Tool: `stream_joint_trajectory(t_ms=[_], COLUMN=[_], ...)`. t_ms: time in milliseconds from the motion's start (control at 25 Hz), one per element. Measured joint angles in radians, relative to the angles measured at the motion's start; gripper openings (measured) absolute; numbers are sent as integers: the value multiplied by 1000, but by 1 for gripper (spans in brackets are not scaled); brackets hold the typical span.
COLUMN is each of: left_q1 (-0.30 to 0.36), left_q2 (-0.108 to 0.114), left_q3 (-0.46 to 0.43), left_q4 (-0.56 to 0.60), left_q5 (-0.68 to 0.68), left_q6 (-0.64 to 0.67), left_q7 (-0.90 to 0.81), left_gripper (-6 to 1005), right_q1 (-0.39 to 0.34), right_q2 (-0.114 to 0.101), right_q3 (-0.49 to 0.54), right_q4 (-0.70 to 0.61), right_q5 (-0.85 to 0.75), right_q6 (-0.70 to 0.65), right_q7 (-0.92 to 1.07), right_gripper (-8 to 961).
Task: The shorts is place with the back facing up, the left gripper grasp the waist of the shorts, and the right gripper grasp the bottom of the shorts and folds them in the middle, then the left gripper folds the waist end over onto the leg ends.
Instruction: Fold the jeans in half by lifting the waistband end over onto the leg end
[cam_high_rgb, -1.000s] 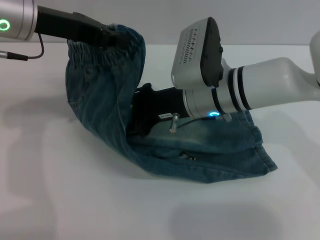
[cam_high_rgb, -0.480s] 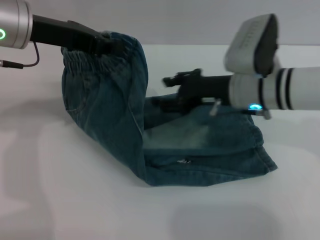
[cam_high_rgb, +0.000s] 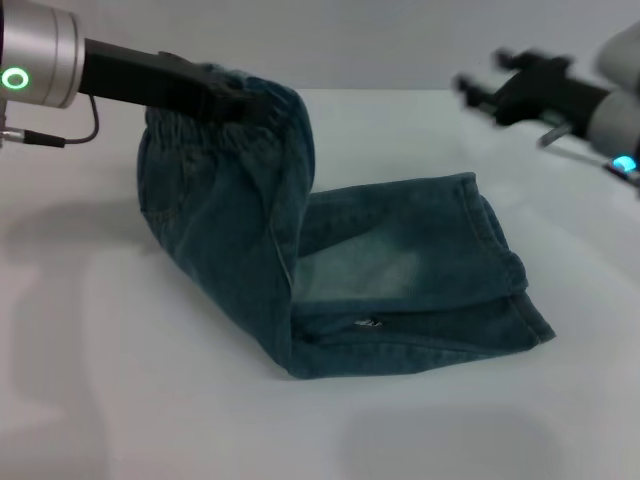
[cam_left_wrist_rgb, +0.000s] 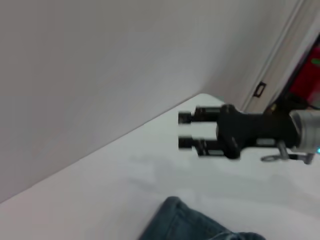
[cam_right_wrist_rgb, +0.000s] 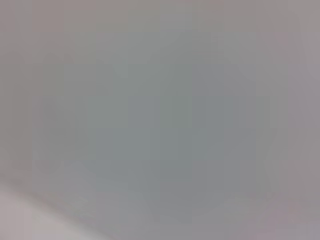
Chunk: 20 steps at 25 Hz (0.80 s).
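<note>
The faded blue denim shorts (cam_high_rgb: 400, 270) lie folded lengthwise on the white table (cam_high_rgb: 150, 400). Their leg ends (cam_high_rgb: 520, 300) rest flat at the right. The gathered waist (cam_high_rgb: 255, 110) is lifted off the table at the upper left, with my left gripper (cam_high_rgb: 228, 95) shut on it, so the cloth hangs down in a curve to the fold. My right gripper (cam_high_rgb: 485, 75) hovers above the table's far right, apart from the shorts. In the left wrist view the right gripper (cam_left_wrist_rgb: 185, 130) stands open and empty, beyond an edge of the shorts (cam_left_wrist_rgb: 190, 222).
A pale wall (cam_high_rgb: 350, 40) runs behind the table's far edge. The left wrist view shows a white door frame (cam_left_wrist_rgb: 280, 55) and something red (cam_left_wrist_rgb: 307, 75) past the table's corner. The right wrist view holds only a plain grey surface.
My right gripper has let go of the shorts and drawn out from inside the fold, up and to the right. My left gripper, still holding the waist, has shifted slightly right.
</note>
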Motion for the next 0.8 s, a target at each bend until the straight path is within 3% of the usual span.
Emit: stream_joint_trajectory(t_ms=[200, 640, 800], left_q1=[0, -20, -25], left_q2=[0, 3, 1], left_q3=[10, 15, 64], left_q4=[17, 86, 83], left_q5=[-45, -147, -161], left_q6=[15, 59, 59], left_q7=[-3, -5, -6], left_gripper=[43, 43, 42], right_q1=[-5, -11, -15], right_q2=[-3, -4, -3], right_q3=[69, 81, 125], right_q4=[12, 47, 51], right_q5=[61, 60, 62], right_q6=[-3, 6, 4], right_q7=[-68, -91, -96], right_gripper=[616, 617, 617])
